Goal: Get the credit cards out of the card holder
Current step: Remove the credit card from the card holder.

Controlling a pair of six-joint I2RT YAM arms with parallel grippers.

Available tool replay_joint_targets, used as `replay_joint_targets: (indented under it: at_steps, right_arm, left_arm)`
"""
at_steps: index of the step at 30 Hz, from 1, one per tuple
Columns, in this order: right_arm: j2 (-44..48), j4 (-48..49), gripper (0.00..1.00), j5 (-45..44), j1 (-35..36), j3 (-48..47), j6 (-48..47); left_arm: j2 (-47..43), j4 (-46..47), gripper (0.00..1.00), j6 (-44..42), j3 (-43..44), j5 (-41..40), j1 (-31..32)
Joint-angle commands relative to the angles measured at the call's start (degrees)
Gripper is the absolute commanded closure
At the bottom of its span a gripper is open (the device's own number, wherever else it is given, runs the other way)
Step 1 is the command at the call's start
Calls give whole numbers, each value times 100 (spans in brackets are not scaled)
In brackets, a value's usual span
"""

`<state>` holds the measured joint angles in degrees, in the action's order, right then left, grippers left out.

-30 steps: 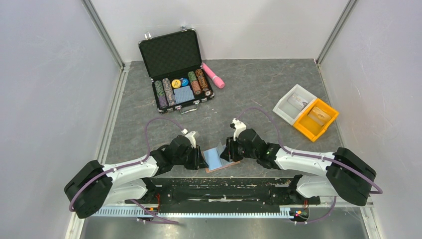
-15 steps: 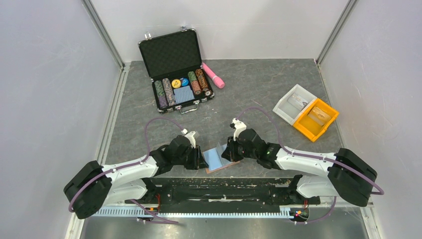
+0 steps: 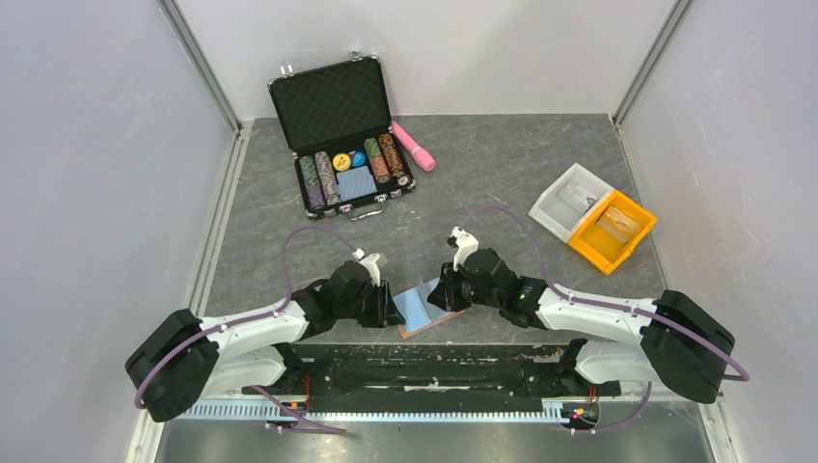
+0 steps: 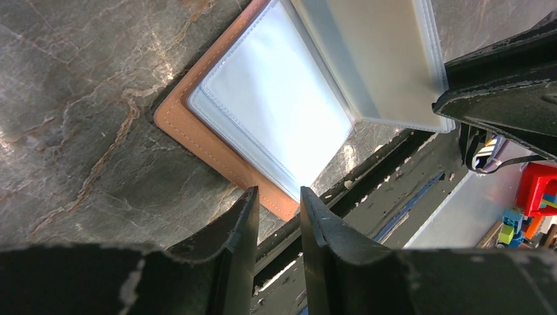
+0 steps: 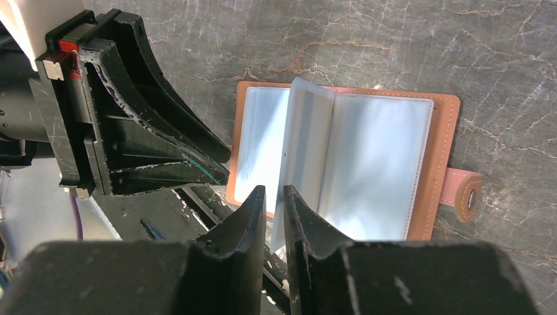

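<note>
Step in hand: paging through the opened card holder to find a pocket that has a card in it. No card has come out, as far as the views show.
Card holder: lies open, brown cover down, on the bench at about 6 o'clock in the overhead view, close to the near edge and between the two arms.
Closing tab: the closing tab sticks out flat at the holder's 4 o'clock in the right wrist view.
Credit cards: none can be made out. The pockets that show look pale and see-through, and any card in them is hidden or too faint to tell.
Right gripper: the right gripper sits at the holder's 3 o'clock in the overhead view. Its fingers are nearly pressed together and seem to nip the free edge of one clear pocket leaf, which stands up from the spine.
Left gripper: the left gripper sits at the holder's 9 o'clock in the overhead view. Its fingers stand a narrow gap apart and straddle the near corner of the cover. I cannot tell whether they clamp it.
Next move calls for: turning the raised leaf fully over without dragging the whole holder, so the cover should be held down on the left side. Once a card edge shows, the fingers must take that edge alone, not the plastic sleeve, and draw it out along the pocket's opening.
Risk, as a judgement: the thin, slick leaf may slip from the fingers or lift the holder with it.
</note>
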<state>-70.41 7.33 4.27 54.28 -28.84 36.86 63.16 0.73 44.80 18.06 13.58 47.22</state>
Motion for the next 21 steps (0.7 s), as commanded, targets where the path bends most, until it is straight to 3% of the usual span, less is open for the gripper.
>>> replay_joint_targets:
  at_steps: [1, 8, 21]
  right_arm:
    - [113, 247, 84, -67, 39, -139, 40]
    - [98, 247, 86, -113, 39, -80, 34]
    - [-79, 89, 78, -275, 68, -78, -36]
  left_arm:
    - [59, 85, 64, 56, 171, -90, 6]
    - [87, 120, 64, 64, 144, -75, 6]
    - [90, 120, 64, 65, 160, -75, 6]
